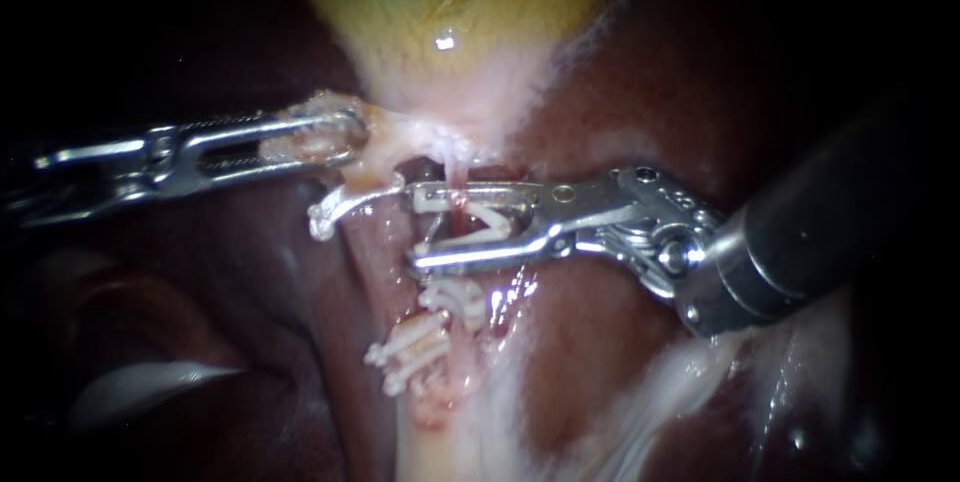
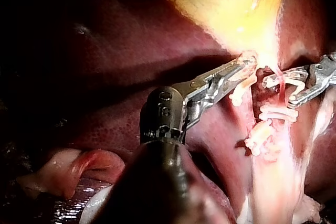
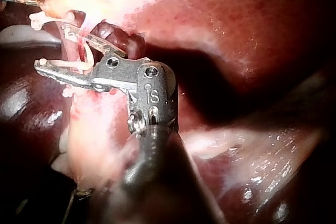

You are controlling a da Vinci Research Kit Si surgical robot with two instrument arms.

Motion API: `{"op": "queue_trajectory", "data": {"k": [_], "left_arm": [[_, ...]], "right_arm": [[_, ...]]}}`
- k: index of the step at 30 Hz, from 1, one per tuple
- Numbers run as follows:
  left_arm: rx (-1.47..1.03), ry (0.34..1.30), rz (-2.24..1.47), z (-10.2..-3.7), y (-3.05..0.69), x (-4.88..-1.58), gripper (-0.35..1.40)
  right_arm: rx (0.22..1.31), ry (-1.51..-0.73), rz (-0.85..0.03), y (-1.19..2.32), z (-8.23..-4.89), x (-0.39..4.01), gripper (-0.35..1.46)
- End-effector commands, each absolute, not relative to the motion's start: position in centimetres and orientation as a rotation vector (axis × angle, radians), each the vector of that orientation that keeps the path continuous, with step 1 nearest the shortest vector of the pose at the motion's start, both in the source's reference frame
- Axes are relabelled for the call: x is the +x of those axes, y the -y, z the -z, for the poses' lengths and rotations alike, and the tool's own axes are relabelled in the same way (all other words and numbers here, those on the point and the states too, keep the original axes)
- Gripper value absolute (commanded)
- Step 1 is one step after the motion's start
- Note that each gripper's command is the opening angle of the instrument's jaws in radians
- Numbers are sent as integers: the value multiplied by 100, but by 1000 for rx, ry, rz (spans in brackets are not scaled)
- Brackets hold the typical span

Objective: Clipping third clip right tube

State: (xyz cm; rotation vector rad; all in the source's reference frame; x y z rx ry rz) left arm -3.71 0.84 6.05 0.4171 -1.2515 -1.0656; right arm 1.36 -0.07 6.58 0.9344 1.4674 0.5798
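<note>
Right tube [image 1: 456, 170]: where does it lie? (Trainee)

(Instructor) It runs down from the neck of the gallbladder [image 1: 440, 12] and passes between the jaws of the right instrument [image 1: 415, 227]. The applied clips [image 1: 450, 297] sit lower down, just beneath the lower jaw.

(Trainee) State of the jaws?

(Instructor) Right instrument: the jaws stand wide apart and carry the third clip [image 1: 480, 224], one leg seated against each jaw, with the tube between the legs. Left instrument [image 1: 345, 137]: the jaws are clamped on neck tissue [image 1: 305, 142], drawing it sideways.

(Trainee) Procedure for closing?

(Instructor) Recommended:
1. Confirm both clip tips reach past the tube, so its full width is enclosed.
2. Set the clip square across the tube, apart from the applied clips.
3. Hold the left traction steady.
4. Close in one smooth squeeze, without twisting.
5. Exclude the liver [image 1: 600, 362] from the jaws.
</note>
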Motion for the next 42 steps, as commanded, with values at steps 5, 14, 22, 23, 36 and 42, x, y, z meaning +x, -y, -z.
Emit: {"op": "queue_trajectory", "data": {"k": [5, 14, 22, 23, 36, 42], "left_arm": [[418, 1252, 1065, -606, -84, -370, -35], [418, 1252, 1065, -606, -84, -370, -35], [418, 1252, 1065, -606, -84, -370, -35], [418, 1252, 1065, -606, -84, -370, -35], [418, 1252, 1065, -606, -84, -370, -35], [418, 1252, 1064, -606, -84, -370, -35]], "right_arm": [[948, -1467, -573, 9, -656, 136, 45], [972, -1453, -603, 8, -656, 136, 33], [950, -1444, -641, 1, -652, 129, -35], [948, -1444, -644, 0, -653, 128, -35], [895, -1391, -680, -3, -655, 119, -35], [898, -1391, -678, -4, -656, 118, -35]]}}
